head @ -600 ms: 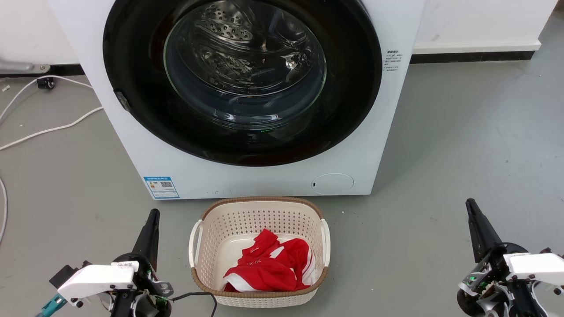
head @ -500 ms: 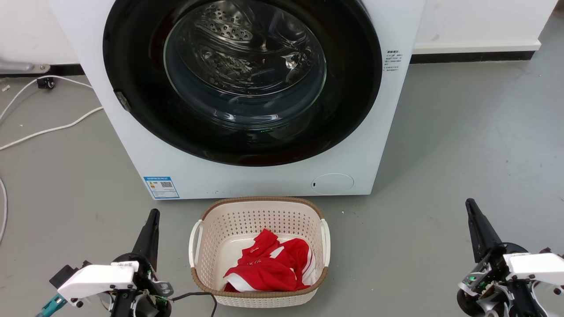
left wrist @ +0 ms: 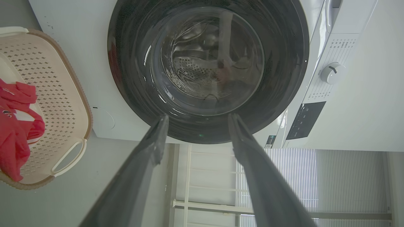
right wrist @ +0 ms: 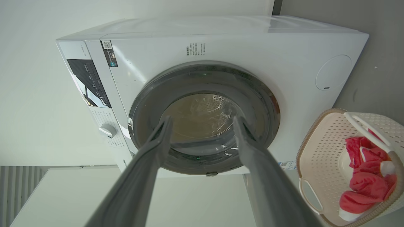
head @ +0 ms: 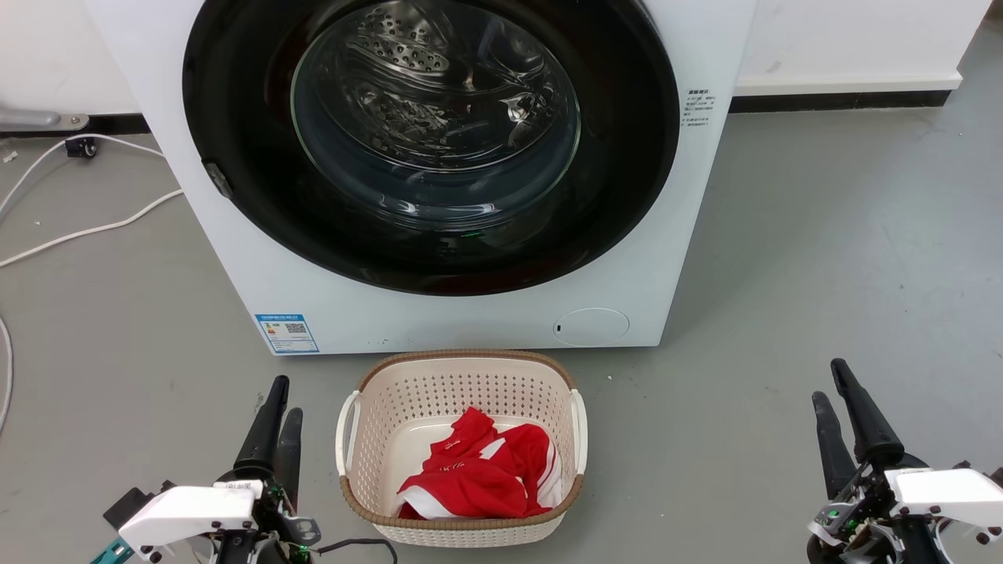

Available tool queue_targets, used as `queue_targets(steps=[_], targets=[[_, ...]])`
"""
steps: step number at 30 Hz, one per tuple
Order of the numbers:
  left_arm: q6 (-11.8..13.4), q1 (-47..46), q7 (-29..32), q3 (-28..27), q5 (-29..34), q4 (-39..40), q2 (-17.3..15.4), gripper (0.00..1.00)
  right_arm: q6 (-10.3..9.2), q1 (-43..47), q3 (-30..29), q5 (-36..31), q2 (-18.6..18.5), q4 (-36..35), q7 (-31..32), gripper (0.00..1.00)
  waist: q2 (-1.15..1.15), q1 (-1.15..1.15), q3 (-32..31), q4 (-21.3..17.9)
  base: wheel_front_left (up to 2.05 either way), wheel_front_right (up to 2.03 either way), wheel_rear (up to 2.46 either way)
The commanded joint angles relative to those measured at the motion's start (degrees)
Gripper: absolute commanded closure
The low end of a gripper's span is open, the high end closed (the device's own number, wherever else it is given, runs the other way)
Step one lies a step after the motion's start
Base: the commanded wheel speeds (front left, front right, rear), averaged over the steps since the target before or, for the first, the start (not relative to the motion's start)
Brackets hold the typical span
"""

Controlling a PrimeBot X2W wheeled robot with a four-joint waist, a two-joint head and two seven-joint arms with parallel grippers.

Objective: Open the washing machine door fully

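Observation:
The white washing machine [head: 439, 321] stands straight ahead, its front facing me. The washing machine door [head: 435, 133], a glossy black disc with a clear glass bowl, lies flat against that front, with the steel drum visible through the glass. My left gripper [head: 286, 398] hovers low at the lower left, open and empty, well short of the machine. My right gripper [head: 828, 381] is at the lower right, also open and empty. Along the left gripper [left wrist: 198, 117] the door [left wrist: 208, 63] appears beyond the fingers. The right gripper [right wrist: 202, 119] frames the door [right wrist: 202, 110] from a distance.
A beige perforated basket [head: 462, 376] holding red cloth [head: 478, 470] sits on the floor between my grippers, just before the machine. White cables [head: 78, 227] trail over the grey floor at the left. Bare floor stretches to the right of the machine.
Both grippers have gone from shut to open: each showed a single dark finger shape before and now shows two parted fingers. Both arms sit slightly lower in the head view.

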State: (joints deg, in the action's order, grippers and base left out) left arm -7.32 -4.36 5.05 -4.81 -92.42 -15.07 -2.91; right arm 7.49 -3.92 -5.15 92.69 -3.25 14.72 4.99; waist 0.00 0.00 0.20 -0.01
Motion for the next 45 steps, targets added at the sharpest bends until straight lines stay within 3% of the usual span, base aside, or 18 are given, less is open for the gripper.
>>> queue_targets(steps=[1,13,38,45], targets=[[0.0,-1.2,-0.6,0.5,0.5,1.3,-0.2,0.00,0.00,-0.8,0.4,-0.5,-0.1,-1.6,-0.5,0.00,0.00,0.00,0.0,0.0,0.00,0.00,0.00],[-0.1,-1.6,-4.0,2.1,8.6,4.7,-0.2,0.00,0.00,-0.2,1.6,-7.9,0.0,-4.3,-3.8,0.00,0.00,0.00,0.2,0.1,0.00,0.00,0.00],[1.1,-0.9,-9.5,4.0,39.7,12.0,-0.1,0.00,0.00,0.6,4.4,-47.0,0.1,-9.7,-9.4,0.00,0.00,0.00,0.8,0.4,0.00,0.00,0.00],[1.7,-0.7,-10.8,5.2,48.1,13.0,-0.1,0.00,0.00,1.0,4.8,-53.9,0.2,-10.0,-10.5,0.00,0.00,0.00,0.8,0.6,0.00,0.00,0.00]])
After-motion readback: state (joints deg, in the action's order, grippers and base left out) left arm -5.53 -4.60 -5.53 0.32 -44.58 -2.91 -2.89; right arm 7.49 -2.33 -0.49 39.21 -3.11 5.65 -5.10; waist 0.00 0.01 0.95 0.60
